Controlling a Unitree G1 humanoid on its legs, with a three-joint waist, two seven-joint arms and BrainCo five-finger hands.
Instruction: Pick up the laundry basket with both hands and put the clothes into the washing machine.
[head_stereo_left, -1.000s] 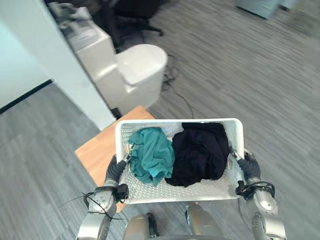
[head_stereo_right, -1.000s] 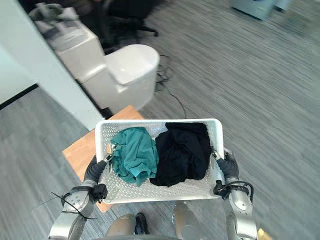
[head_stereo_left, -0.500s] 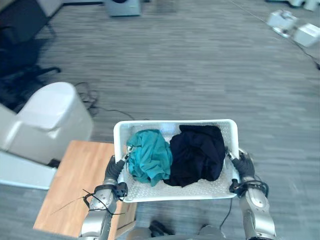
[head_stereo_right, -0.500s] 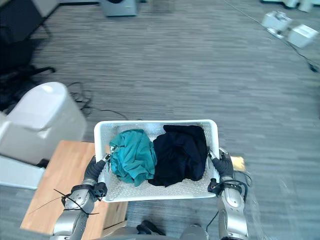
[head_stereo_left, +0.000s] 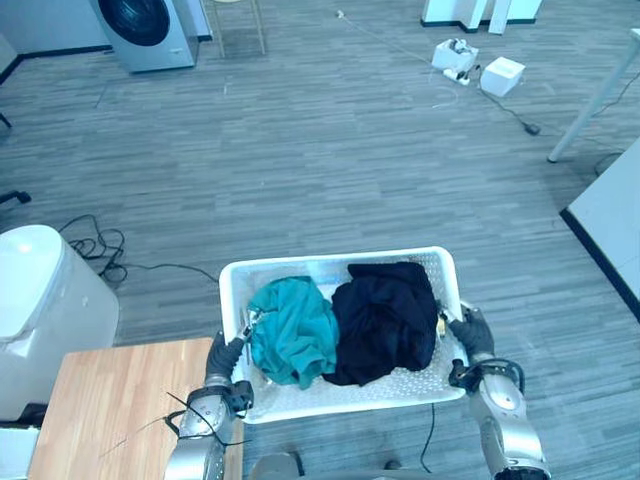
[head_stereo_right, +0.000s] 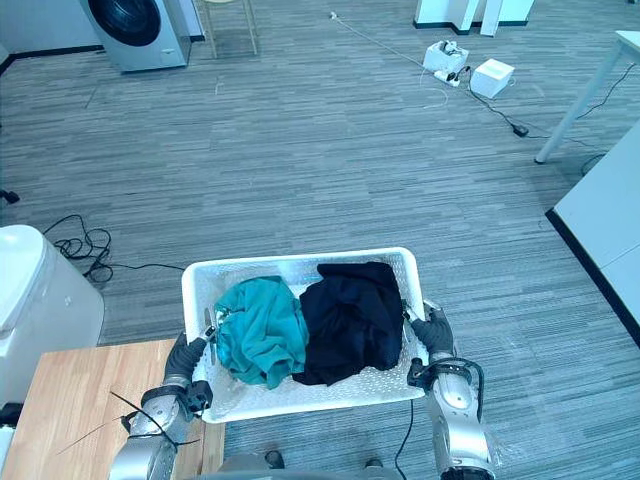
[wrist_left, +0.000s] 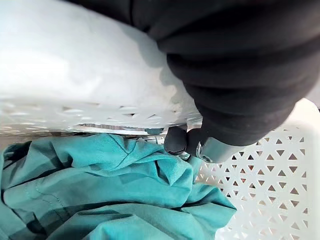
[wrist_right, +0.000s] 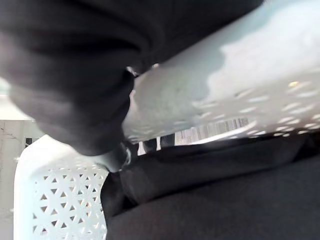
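Gripping a white perforated laundry basket (head_stereo_left: 335, 262) by its two short ends, the robot holds it level in front of its body, above the grey striped carpet floor (head_stereo_left: 330, 150). The left hand (head_stereo_left: 222, 358) is at the basket's left end and the right hand (head_stereo_left: 470, 335) at its right end. In the left wrist view the dark-tipped fingers (wrist_left: 175, 140) hook over the rim and down inside the wall. The right wrist view shows a dark finger (wrist_right: 117, 157) doing the same on the opposite side, so both hands are clenched on the basket.

Two garments lie inside, side by side and touching. A teal garment (head_stereo_left: 292, 330) is bunched toward the left hand, and a black garment (head_stereo_left: 385, 320) is heaped toward the right hand, reaching the far rim.

The washing machine (head_stereo_left: 145, 30) stands well apart from the basket, at the far side of the floor to the robot's left, its round dark door facing the room. A wooden worktop (head_stereo_left: 110, 410) lies at the lower left beneath the left arm, with a rounded white toilet (head_stereo_left: 45, 310) just beyond it. Small white boxes (head_stereo_left: 500, 75) sit on the floor far ahead to the right.
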